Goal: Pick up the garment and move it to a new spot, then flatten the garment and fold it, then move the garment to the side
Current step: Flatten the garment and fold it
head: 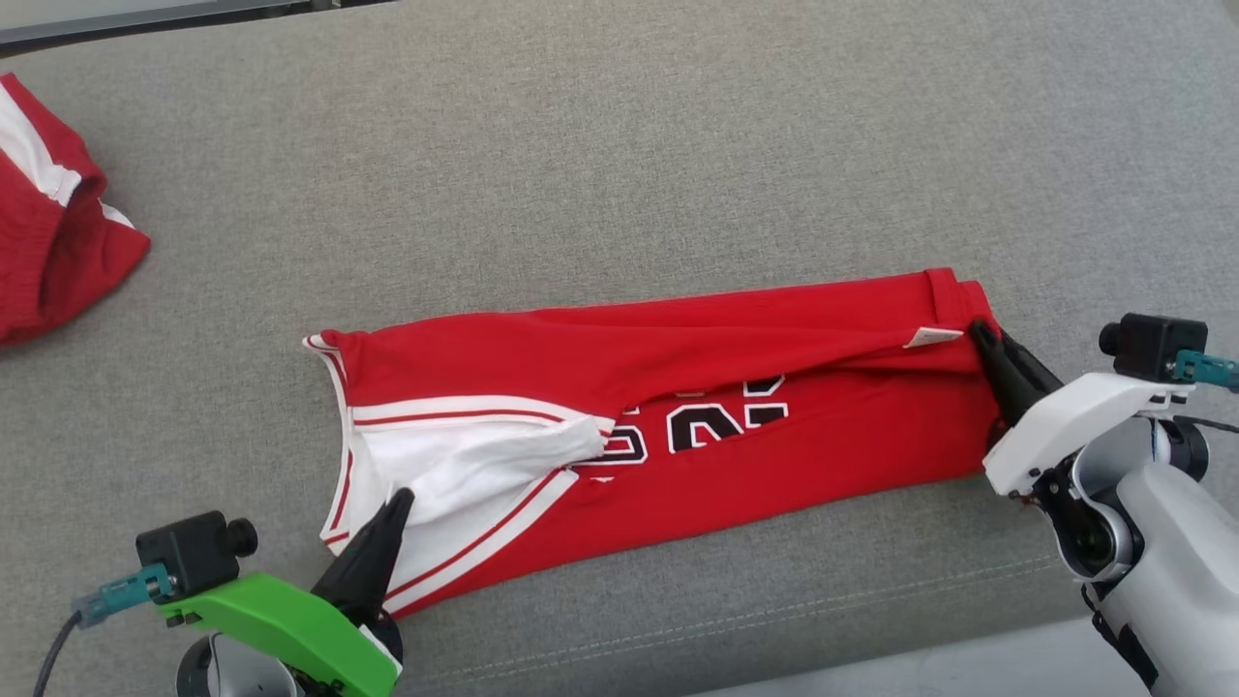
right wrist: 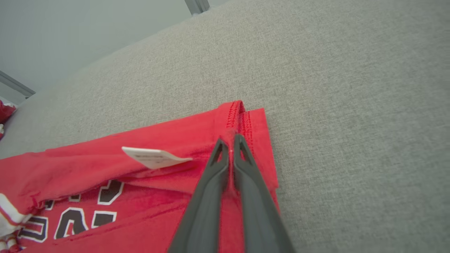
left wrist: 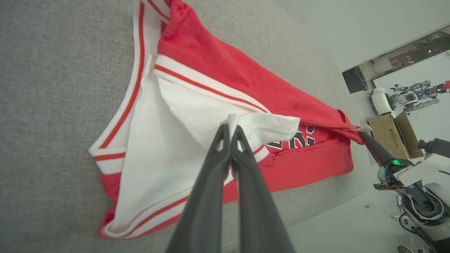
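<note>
A red garment [head: 736,348] with white trim and black numbers lies folded lengthwise across the grey cushion [head: 619,145]. My left gripper [head: 400,498] rests at its lower-left end, over the white inner panel. In the left wrist view its fingers [left wrist: 230,127] are shut with a flap of white fabric [left wrist: 267,126] pinched at the tips. At the garment's right end my right gripper [head: 980,331] is shut on the red hem [right wrist: 242,116], beside a small white label [right wrist: 151,157]; the right wrist view shows the tips [right wrist: 230,141] pressed together on the stitched edge.
A second red and white cloth [head: 48,242] lies bunched at the cushion's far left. The cushion's front edge [head: 871,639] runs just below the garment. Off the cushion's right side stand a cardboard box [left wrist: 393,135] and other equipment.
</note>
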Motion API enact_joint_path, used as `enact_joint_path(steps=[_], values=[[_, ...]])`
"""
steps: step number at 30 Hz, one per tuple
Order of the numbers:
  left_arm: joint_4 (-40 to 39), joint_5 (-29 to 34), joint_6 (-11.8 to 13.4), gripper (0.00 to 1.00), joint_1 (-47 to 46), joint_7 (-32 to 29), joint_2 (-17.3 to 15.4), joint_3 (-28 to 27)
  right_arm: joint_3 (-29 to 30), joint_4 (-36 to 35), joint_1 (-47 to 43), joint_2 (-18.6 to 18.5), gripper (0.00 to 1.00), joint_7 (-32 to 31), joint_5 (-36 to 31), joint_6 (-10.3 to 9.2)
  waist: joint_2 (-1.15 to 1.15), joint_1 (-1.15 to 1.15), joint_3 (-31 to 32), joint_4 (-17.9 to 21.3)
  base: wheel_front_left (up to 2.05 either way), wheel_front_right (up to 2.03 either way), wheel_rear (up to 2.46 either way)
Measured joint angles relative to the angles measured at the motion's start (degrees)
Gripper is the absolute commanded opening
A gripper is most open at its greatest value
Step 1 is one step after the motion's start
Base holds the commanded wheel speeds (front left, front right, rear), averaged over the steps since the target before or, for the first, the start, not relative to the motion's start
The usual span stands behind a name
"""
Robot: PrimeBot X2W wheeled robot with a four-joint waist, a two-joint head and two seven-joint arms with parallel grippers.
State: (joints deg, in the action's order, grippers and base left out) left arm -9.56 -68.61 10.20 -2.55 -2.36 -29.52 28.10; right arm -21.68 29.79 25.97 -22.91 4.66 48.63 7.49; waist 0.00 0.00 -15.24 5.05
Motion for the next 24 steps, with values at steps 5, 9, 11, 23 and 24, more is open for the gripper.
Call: enact_joint_path(steps=[5, 9, 11, 23, 24], values=[[1.4, 0.0, -0.2, 0.0, 1.2, 0.4, 0.3, 0.7, -0.5, -0.1, -1.8, 0.0, 1.0, 1.2, 0.5, 0.0, 0.0, 0.0, 0.4, 0.3, 0.0, 0.0, 0.0], [2.2, -0.3, -0.4, 0.19, 2.5, 0.4, 0.2, 0.7, -1.2, -0.9, -4.1, -1.0, 1.0, 2.1, 0.9, 0.0, 0.0, 0.0, 0.8, 0.5, 0.0, 0.0, 0.0], [2.2, -0.7, -0.5, 0.27, 3.3, 0.3, -0.2, 0.7, -1.2, -1.4, -5.4, -1.8, 1.0, 2.6, 1.2, 0.0, 0.0, 0.0, 1.1, 0.6, 0.0, 0.0, 0.0], [-2.1, -1.1, 1.0, 1.0, 6.7, 1.2, -2.6, -1.1, 3.7, -7.4, -11.8, -4.4, 1.0, 3.9, 3.4, 0.0, 0.0, 0.0, 3.4, 0.3, 0.0, 0.0, 0.0], [-2.7, -0.8, 1.3, 1.0, 6.7, 1.5, -2.7, -1.1, 4.3, -8.2, -12.3, -4.5, 1.0, 3.6, 3.7, 0.0, 0.0, 0.0, 3.7, 0.2, 0.0, 0.0, 0.0]])
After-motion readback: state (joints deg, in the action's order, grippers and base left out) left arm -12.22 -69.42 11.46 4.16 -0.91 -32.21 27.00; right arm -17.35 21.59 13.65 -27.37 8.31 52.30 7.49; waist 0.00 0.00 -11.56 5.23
